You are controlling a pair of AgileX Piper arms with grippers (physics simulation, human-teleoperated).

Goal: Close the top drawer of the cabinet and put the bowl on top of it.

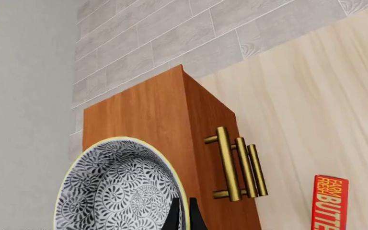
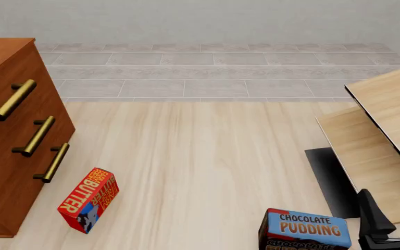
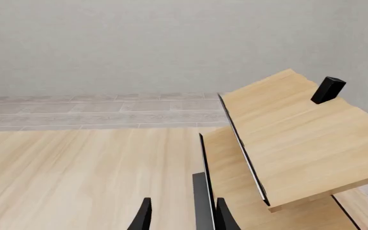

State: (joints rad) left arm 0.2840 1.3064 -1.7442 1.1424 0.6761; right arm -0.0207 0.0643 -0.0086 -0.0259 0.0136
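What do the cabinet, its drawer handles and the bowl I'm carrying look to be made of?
The reddish-brown cabinet looks like smooth, satin-finished wood, judging by its faint grain. Its bar handles, like the long one on the top drawer, look like polished brass: golden with bright highlights. The grey-and-white floral bowl with a cream rim looks like glazed ceramic, though the render leaves that open.

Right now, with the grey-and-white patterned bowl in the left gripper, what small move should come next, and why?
Probably lower the left gripper a little to set the grey-and-white floral bowl on the flat top of the reddish-brown wooden cabinet. In the left wrist view the bowl is pinched at its rim over that top, and the top drawer looks flush with the lower ones, apparently closed.
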